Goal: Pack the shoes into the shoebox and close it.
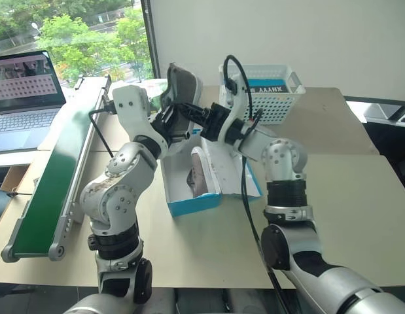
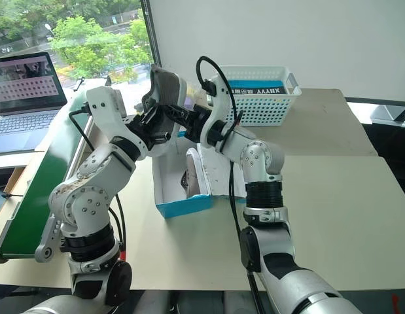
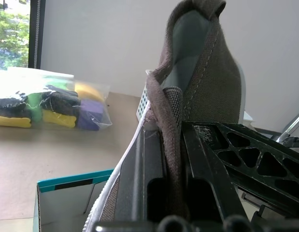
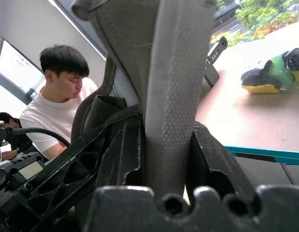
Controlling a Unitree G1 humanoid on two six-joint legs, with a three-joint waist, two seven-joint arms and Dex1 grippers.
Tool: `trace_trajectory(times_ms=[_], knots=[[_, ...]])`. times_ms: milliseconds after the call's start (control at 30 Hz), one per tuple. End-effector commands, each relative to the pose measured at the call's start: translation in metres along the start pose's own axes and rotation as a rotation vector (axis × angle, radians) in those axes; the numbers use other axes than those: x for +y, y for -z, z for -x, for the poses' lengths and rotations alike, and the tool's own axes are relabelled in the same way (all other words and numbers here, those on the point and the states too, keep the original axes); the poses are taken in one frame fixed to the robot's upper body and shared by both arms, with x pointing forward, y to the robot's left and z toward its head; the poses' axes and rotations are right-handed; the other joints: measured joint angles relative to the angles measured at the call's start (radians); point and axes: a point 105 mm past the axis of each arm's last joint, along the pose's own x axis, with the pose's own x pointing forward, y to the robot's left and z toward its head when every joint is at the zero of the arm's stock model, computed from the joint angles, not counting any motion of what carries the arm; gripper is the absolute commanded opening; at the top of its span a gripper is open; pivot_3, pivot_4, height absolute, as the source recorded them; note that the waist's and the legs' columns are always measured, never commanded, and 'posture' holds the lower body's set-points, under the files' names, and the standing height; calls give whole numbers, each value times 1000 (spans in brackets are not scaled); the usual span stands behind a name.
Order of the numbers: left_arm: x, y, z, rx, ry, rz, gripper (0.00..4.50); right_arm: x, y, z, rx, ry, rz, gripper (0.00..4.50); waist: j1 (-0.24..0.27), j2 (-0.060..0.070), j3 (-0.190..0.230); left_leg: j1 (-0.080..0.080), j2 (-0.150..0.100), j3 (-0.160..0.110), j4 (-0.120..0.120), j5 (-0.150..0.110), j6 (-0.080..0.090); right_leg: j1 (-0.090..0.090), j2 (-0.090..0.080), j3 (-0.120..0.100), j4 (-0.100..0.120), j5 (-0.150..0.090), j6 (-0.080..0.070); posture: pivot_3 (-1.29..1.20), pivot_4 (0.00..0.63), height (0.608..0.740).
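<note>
Both the left gripper (image 1: 178, 123) and right gripper (image 1: 192, 116) pinch one grey-taupe fabric sneaker (image 1: 180, 91) above the open teal-blue cardboard shoebox (image 1: 192, 204), which contains the other sneaker (image 1: 199, 173).

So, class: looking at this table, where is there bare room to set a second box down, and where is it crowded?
Free: the tabletop right of the shoebox, and the front strip between the box and the near edge. Crowded: the middle, where both grippers hold a shoe over the box, one shoe already inside; the white basket behind; the green conveyor along the left.
</note>
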Motion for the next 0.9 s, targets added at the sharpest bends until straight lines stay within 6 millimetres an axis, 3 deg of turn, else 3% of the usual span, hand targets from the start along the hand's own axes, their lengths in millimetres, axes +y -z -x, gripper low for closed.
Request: trace_trajectory(times_ms=[33,100,200,333,533,600,700,800,900], knots=[[-7,-14,9,-42,37,-11,0,11,-24,0,-86,-32,54,411,0,0,0,0,0,0,0,0,0,0,0,0,0,0,0,0,150,740],[-3,-10,12,-24,36,2,0,8,-25,0,-84,-12,84,391,-1,0,0,0,0,0,0,0,0,0,0,0,0,0,0,0,150,740],[2,-10,18,-24,30,24,1153,5,-26,0,-90,10,97,383,-1,0,0,0,0,0,0,0,0,0,0,0,0,0,0,0,150,740],[27,-7,34,44,-12,-21,2479,4,-33,1,-83,43,158,357,0,0,0,0,0,0,0,0,0,0,0,0,0,0,0,0,150,740],[78,-28,60,86,-112,-171,2479,9,-47,-1,-34,102,252,357,-12,0,0,0,1,0,0,0,0,-1,1,0,0,0,0,0,150,740],[84,-28,64,110,-121,-220,2479,12,-43,-2,18,101,252,357,-11,0,0,1,1,0,-1,0,0,-1,1,0,0,0,0,0,150,740],[81,-30,63,126,-90,-292,2479,19,-18,-3,184,70,325,357,-2,1,0,0,0,0,-1,0,0,0,0,0,-1,0,0,0,150,740],[74,-34,59,106,-55,-319,2479,9,19,3,377,96,385,357,0,1,0,0,1,0,-1,0,0,0,1,0,-1,0,0,0,150,740],[70,-35,56,93,-42,-324,2479,2,32,5,428,113,342,357,3,1,0,0,1,0,-1,0,0,0,1,0,-1,0,0,0,150,740]])
